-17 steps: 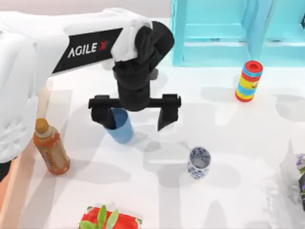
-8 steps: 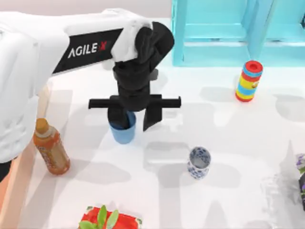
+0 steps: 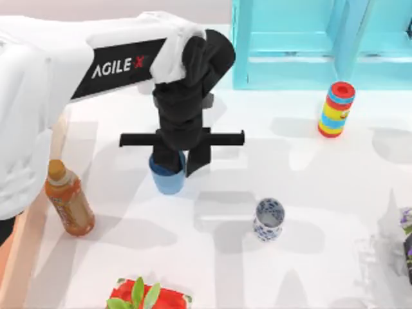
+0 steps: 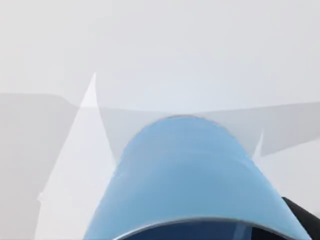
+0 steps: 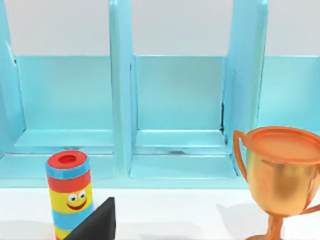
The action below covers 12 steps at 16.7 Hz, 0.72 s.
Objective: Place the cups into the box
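The blue cup [image 3: 168, 182] stands upright left of the table's middle, and it looms large in the left wrist view [image 4: 190, 175]. My left gripper [image 3: 181, 159] comes down from above, shut on the blue cup with a finger on each side of its rim. The white cup with blue floral pattern [image 3: 268, 219] stands upright and free to the right, nearer the front. An orange-brown wall of the box [image 3: 18, 257] runs along the table's left edge. The right arm is parked off the right side; one black finger [image 5: 95, 222] of its gripper shows in the right wrist view.
A brown capped bottle [image 3: 67, 199] stands near the box wall. The striped cylinder [image 3: 336, 109] stands at the back right before the turquoise shelf [image 3: 309, 45]. A red item with green leaves [image 3: 145, 296] lies at the front edge. A gold trophy [image 5: 280, 170] stands by the shelf.
The left gripper's fingers, spread wide a second ago, have drawn together onto the blue cup. The arm itself has held its place.
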Each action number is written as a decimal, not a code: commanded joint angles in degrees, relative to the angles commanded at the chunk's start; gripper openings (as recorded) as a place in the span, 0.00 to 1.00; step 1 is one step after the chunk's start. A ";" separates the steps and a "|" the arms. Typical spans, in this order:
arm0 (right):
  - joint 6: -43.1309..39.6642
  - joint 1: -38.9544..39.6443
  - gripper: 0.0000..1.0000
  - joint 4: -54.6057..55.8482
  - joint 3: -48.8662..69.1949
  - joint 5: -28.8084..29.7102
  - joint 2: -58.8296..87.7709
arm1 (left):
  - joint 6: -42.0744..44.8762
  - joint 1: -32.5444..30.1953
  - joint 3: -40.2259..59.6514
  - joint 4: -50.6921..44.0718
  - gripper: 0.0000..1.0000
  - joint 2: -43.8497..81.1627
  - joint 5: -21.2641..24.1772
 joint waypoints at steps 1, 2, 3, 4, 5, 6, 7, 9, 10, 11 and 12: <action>0.00 0.00 1.00 0.00 0.00 0.00 0.00 | 0.00 0.00 0.00 0.00 0.00 0.00 0.00; 0.00 0.00 1.00 0.00 0.00 0.00 0.00 | 0.00 0.00 0.00 0.00 0.00 0.00 0.00; 0.00 0.00 1.00 0.00 0.00 0.00 0.00 | 0.04 0.01 0.01 0.00 0.00 -0.09 0.00; 0.00 0.00 1.00 0.00 0.00 0.00 0.00 | 0.23 0.21 0.05 -0.19 0.00 -0.28 -0.01; 0.00 0.00 1.00 0.00 0.00 0.00 0.00 | 1.02 1.00 0.17 -0.96 0.00 -1.05 -0.01; 0.00 0.00 1.00 0.00 0.00 0.00 0.00 | 2.29 2.29 0.31 -2.27 0.00 -2.36 -0.03; 0.00 0.00 1.00 0.00 0.00 0.00 0.00 | 3.72 3.73 0.44 -4.01 0.00 -3.97 -0.04; 0.00 0.00 1.00 0.00 0.00 0.00 0.00 | 6.88 6.97 0.66 -8.83 0.00 -8.01 -0.06; 0.00 0.00 1.00 0.00 0.00 0.00 0.00 | 8.65 8.79 0.79 -11.22 0.00 -10.18 -0.07; 0.00 0.00 1.00 0.00 0.00 0.00 0.00 | 10.32 10.49 0.94 -13.08 0.00 -11.97 -0.08; 0.00 0.00 1.00 0.00 0.00 0.00 0.00 | 11.54 11.70 1.10 -14.34 0.00 -13.21 -0.09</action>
